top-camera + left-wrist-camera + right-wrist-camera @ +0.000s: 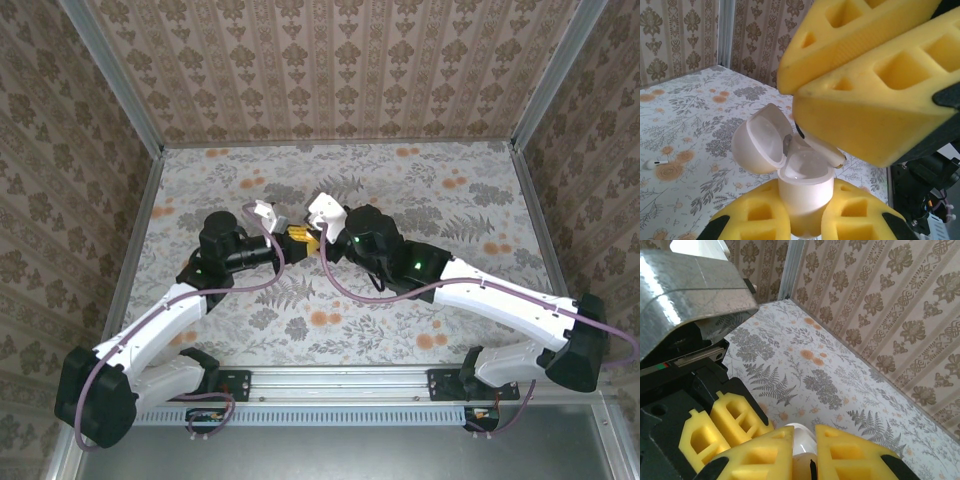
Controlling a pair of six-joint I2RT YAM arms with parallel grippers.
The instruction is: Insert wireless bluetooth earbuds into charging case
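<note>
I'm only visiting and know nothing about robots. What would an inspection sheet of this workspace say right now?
Surface: table with a floral pattern.
Job's things: case open, lid tipped back; one earbud at its mouth, apparently not fully seated; second earbud lying loose on the table.
Clutter: nothing seen.
Grippers: left gripper shut on the case; right gripper just above the case, grip unclear.
Cables: purple cables loop along both arms.
Surroundings: wallpapered walls on three sides; metal rail at the near edge.
</note>
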